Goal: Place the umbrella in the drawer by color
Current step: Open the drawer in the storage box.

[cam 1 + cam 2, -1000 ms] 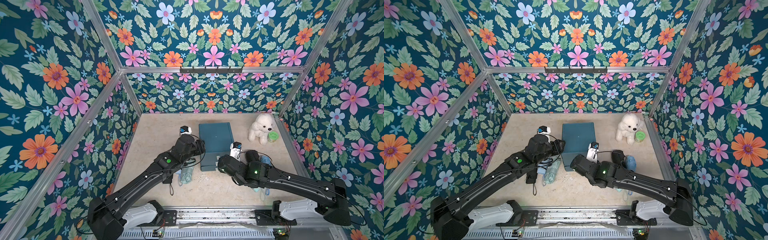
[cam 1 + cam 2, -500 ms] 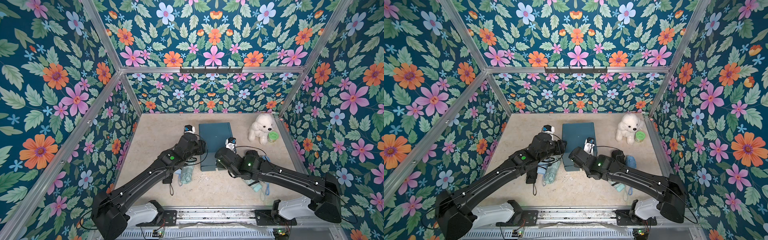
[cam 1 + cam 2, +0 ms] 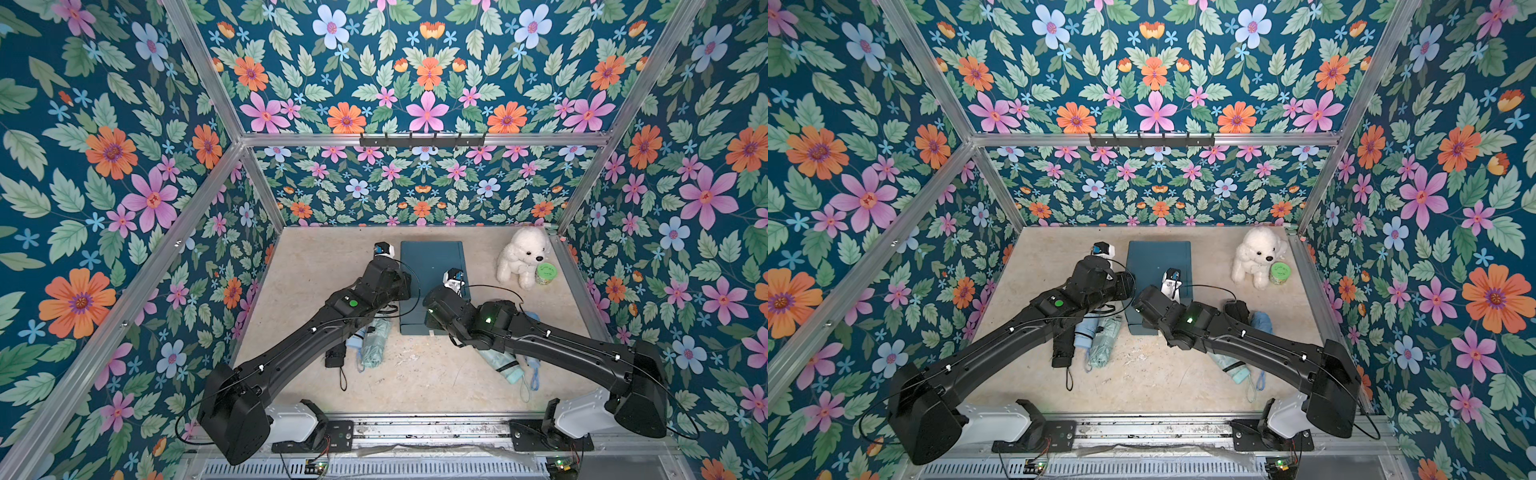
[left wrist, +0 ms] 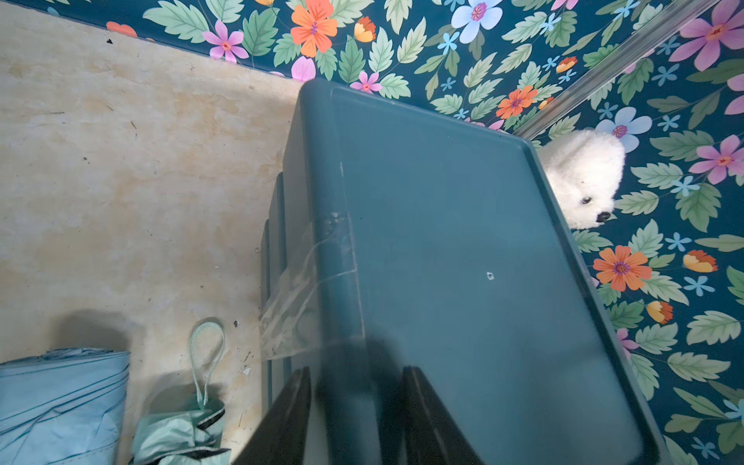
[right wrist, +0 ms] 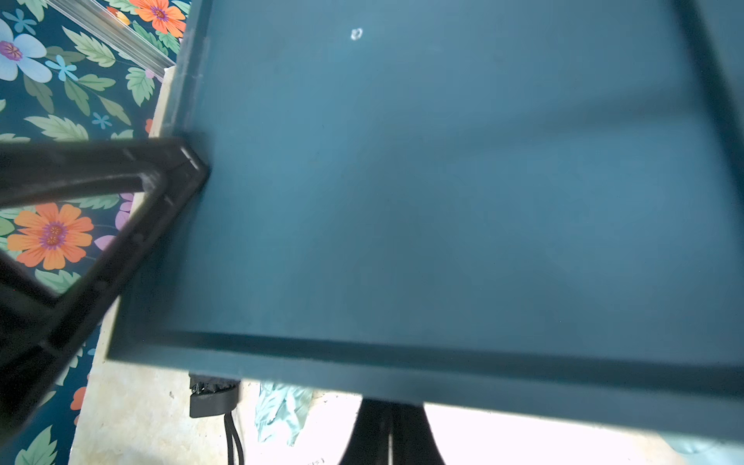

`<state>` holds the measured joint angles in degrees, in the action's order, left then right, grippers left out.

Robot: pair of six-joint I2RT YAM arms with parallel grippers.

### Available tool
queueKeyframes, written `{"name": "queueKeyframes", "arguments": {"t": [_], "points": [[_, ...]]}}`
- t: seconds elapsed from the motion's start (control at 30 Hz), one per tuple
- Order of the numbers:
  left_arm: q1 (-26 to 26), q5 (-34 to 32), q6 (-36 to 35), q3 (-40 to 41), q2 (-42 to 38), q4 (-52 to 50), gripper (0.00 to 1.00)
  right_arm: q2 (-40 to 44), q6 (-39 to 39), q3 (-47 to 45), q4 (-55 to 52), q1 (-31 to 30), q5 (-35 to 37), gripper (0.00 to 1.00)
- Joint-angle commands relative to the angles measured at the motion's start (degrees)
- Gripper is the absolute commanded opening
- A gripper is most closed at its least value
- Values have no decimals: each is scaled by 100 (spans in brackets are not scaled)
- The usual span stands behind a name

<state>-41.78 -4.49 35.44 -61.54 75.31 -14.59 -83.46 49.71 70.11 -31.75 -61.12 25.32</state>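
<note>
The teal drawer unit point(image 3: 432, 266) stands mid-table, and its drawer fronts are hidden. My left gripper point(image 4: 356, 374) is open, one finger point(image 4: 282, 418) beside the unit's left side and the other over its top point(image 4: 463, 261). My right gripper point(image 5: 390, 435) is shut at the unit's front, its tips hidden behind the top's front lip point(image 5: 443, 362). Left of the unit lie a black umbrella point(image 3: 334, 355), a light blue umbrella point(image 4: 60, 398) and a mint umbrella point(image 3: 376, 343). Another mint umbrella point(image 3: 500, 365) and a blue one point(image 3: 1260, 322) lie partly under my right arm.
A white plush dog point(image 3: 523, 257) with a green tub point(image 3: 546, 274) sits at the back right. Flowered walls close in the left, back and right. The arm bases and a metal rail point(image 3: 415, 428) run along the front edge.
Both arms reached further back toward the unit. My right gripper closed and moved up to the unit's front, uncovering the right-hand mint umbrella. My left jaws narrowed over the unit's left edge.
</note>
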Motion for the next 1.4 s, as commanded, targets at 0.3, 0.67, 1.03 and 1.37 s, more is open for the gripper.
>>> {"name": "queueKeyframes", "arguments": {"t": [0.3,0.67,1.03,1.37], "points": [[-4,199,189,156,15,-381,44,107,-228,-232,331,261,-129,0],[69,-228,261,25,290,-629,37,355,-287,-629,647,227,-376,0],[164,-371,430,14,465,-802,31,881,-142,-1118,619,-230,-298,0],[172,-373,590,130,525,-754,28,1497,525,-1562,372,-975,77,0]]}}
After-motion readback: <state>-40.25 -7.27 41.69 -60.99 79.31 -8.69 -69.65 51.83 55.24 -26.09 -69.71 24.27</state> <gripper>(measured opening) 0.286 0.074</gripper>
